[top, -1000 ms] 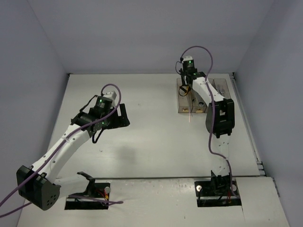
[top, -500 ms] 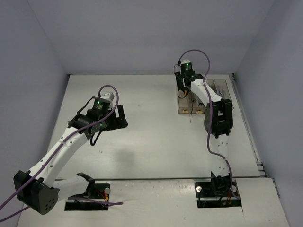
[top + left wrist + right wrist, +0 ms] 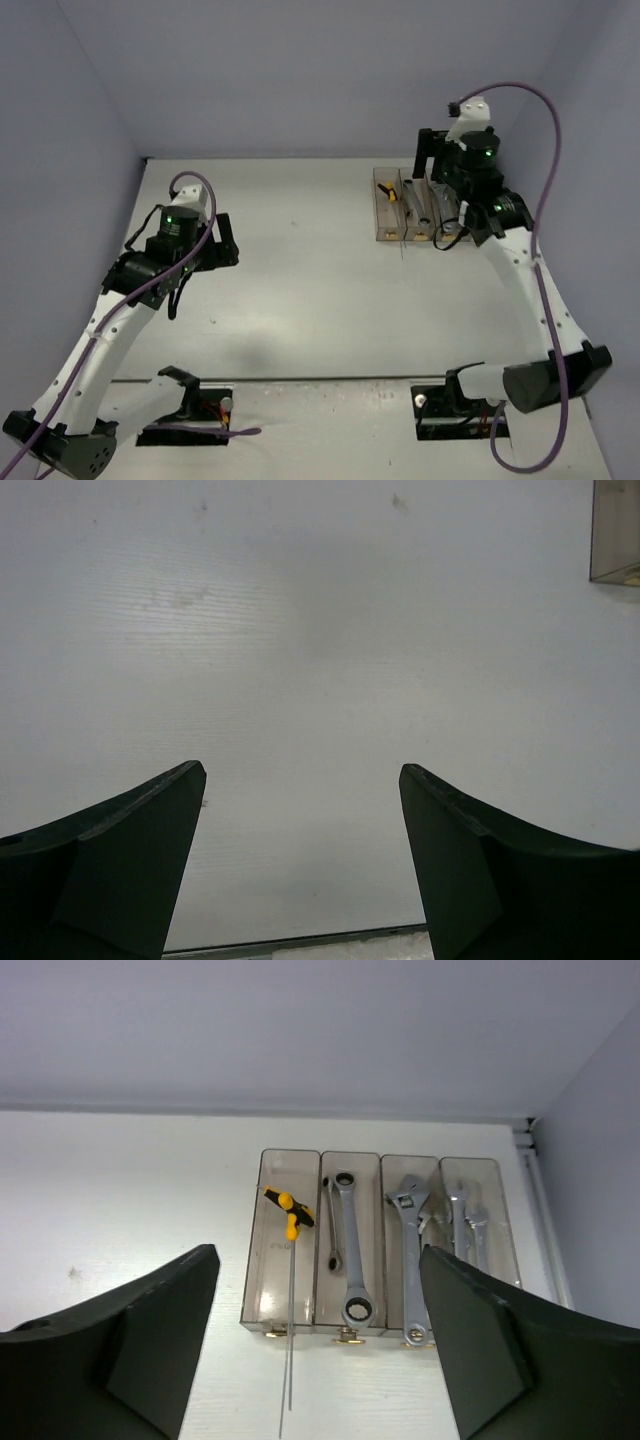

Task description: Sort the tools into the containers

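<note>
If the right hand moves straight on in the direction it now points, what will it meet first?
Probably the containers, around the one holding the ring wrench. The right hand is open and the way to them looks free, though depth is unclear.

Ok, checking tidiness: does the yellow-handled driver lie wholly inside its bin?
No, the driver has its thin rod poking out past the near end of the leftmost bin.

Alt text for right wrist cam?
Four clear brownish bins stand side by side on the white table, seen through the open, empty right gripper. Left to right they hold a yellow-black T-handle driver whose rod pokes out the near end, ring wrenches, an adjustable spanner, and silver wrenches.
</note>
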`<state>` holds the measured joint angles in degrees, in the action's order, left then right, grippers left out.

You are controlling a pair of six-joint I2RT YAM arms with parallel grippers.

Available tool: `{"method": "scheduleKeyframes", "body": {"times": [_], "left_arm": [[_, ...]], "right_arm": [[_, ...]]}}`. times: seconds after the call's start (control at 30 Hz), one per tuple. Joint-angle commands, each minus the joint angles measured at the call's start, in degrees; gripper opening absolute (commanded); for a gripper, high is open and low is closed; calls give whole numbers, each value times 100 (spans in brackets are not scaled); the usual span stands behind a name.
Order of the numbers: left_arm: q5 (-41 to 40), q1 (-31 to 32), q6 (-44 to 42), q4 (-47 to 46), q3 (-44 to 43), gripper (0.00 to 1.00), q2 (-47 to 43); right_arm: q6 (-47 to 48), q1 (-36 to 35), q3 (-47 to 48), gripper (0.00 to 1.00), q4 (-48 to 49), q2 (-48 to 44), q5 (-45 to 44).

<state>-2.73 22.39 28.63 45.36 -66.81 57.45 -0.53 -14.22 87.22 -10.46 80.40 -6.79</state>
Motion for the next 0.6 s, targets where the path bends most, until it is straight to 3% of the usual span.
{"method": "scheduleKeyframes", "body": {"times": [0.0, 0.27, 0.57], "left_arm": [[-672, -66, -310, 115, -272, 76, -458], [-1263, -85, -516, 315, -77, 76, -858], [-1477, -94, -648, 307, -42, 76, -850]], "right_arm": [[-175, 38, -1228, 82, 64, -1560, -453], [-517, 42, -3217, 100, -96, -4468, -858], [-1160, 42, -3932, 100, -447, -6253, -1332]]}}
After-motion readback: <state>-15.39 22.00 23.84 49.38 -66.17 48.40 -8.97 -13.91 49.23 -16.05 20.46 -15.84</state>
